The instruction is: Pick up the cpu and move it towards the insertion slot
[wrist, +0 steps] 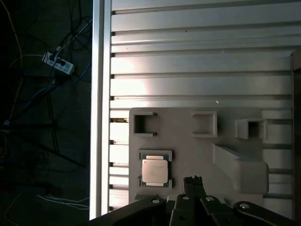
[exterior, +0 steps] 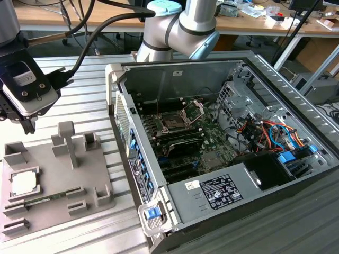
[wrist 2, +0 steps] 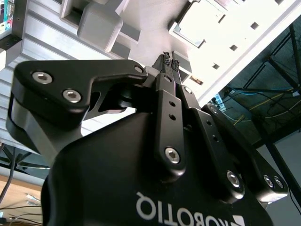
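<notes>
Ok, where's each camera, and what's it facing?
Exterior view: off the arm, looking down at case, slot, tray, cpu; arm and gripper show.
First wrist view: on the wrist, looking down at cpu in tray; gripper shows.
Second wrist view: on the wrist, looking along the shut gripper to the tray.
All share tray and gripper.

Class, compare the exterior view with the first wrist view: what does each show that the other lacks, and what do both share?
The exterior view adds the open computer case with the insertion slot inside. The first wrist view adds a power strip and cables beyond the table edge. Both show the cpu lying in the grey tray and the shut, empty hand near that tray.
</notes>
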